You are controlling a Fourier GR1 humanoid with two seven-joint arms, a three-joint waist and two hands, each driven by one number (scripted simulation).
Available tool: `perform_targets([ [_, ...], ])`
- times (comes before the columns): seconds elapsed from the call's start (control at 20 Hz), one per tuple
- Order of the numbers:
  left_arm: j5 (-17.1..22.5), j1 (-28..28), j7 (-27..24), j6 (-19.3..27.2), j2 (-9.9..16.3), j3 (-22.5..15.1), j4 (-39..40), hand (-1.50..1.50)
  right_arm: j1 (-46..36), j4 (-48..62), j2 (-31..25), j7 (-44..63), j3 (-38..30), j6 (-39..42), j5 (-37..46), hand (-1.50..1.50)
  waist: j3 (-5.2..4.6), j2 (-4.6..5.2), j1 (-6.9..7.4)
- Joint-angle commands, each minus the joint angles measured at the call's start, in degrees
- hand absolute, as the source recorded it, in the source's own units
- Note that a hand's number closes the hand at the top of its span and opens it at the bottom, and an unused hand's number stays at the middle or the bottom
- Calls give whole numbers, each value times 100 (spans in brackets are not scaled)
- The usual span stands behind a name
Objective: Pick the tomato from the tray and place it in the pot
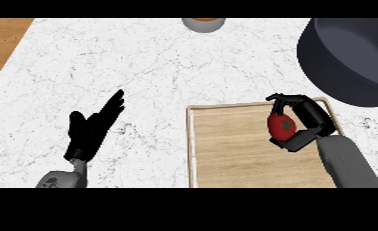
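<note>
**Over the tray, tomato in the right hand**

Above the right part of the wooden tray (221,150), the right hand (306,120) has its fingers and thumb curled round the red tomato (281,126), which shows between them with a small dark-green stem patch on its side. The hand is over the tray's upper right corner. Whether the tomato touches the wood I cannot tell.

Up and to the right, the dark pot (343,60) stands on the white marble counter (133,65), cut off by the view's right edge; its rim comes close to the tray's far corner, near the curled fingers. Nothing lies between hand and pot.

At the far edge sits a small grey bowl (204,23) with something orange in it, only partly seen. A strip of wood surface (11,35) shows at the upper left.

The left hand (92,127) rests at the lower left, fingers straight and spread, holding nothing, well apart from the tray.

No writing or labels can be read anywhere.
</note>
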Motion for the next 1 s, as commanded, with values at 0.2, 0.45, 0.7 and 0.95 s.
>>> perform_targets([
  [0.2,104,246,-125,42,99,233,-36,0,1097,994,-1940,-192,-2446,-1306,-1027,150,90,159,-441],
  [0.45,-33,94,137,-46,-9,-104,-262,0,1480,1886,-2542,-772,-3080,-1407,-1235,150,92,151,107],
  [0.7,95,-127,159,-253,110,138,-19,0,1470,1796,-2996,-683,-3088,-1809,-1087,150,68,126,133],
  [0.95,-124,122,3,-114,-137,-70,-67,0,1278,1480,-3234,-526,-2952,-2412,-838,150,62,120,157],
])
